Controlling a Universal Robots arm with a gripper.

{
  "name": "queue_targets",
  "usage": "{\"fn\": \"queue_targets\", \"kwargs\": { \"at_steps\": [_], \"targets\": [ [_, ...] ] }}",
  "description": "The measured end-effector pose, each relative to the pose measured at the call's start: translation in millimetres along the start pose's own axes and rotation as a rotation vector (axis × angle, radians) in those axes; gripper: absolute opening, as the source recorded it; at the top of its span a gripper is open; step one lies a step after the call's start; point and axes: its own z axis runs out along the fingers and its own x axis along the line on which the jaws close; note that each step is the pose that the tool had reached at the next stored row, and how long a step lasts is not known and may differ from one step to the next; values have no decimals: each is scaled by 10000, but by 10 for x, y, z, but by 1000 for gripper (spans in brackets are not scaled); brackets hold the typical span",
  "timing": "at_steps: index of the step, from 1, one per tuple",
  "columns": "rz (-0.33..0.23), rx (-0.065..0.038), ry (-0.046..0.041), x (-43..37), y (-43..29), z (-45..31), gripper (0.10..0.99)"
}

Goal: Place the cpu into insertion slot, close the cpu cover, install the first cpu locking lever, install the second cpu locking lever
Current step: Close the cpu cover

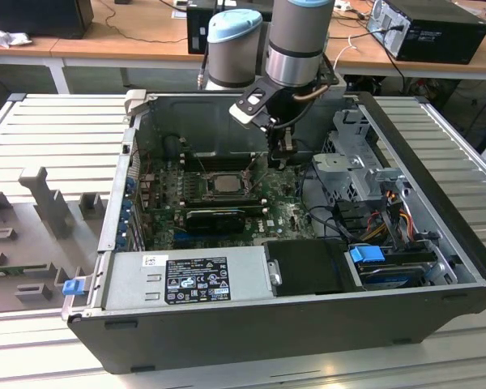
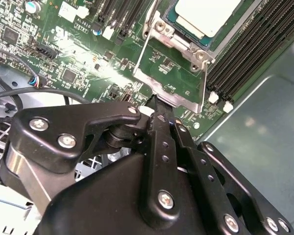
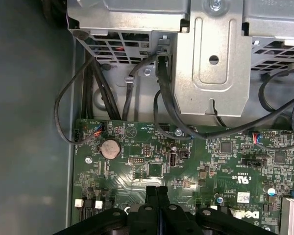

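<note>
The cpu (image 1: 224,184) lies flat in the insertion slot (image 1: 204,189) on the green motherboard, its silvery top (image 2: 206,13) showing in the second wrist view inside the slot's metal rim (image 2: 186,44). The cpu cover (image 2: 174,93), a thin metal frame with a square window, stands tilted up off the slot towards my gripper. My gripper (image 1: 282,162) hangs inside the case, to the exterior view's right of the slot. Its fingers (image 3: 151,196) are pressed together, and the gripper tip (image 2: 157,105) meets the cover's free edge.
A black ribbed heatsink (image 1: 215,219) lies in front of the slot. The power supply (image 1: 190,279), a metal drive cage (image 1: 352,162) and loose cables (image 1: 324,215) crowd the case. Memory slots (image 2: 250,54) run beside the socket. A coin battery (image 3: 110,148) sits on the board.
</note>
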Motion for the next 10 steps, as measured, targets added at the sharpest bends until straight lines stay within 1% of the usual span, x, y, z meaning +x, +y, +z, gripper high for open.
{"fn": "queue_targets", "kwargs": {
  "at_steps": [10],
  "targets": [
    [0, 0, 4, 3, -74, 1, 106]
  ]
}}
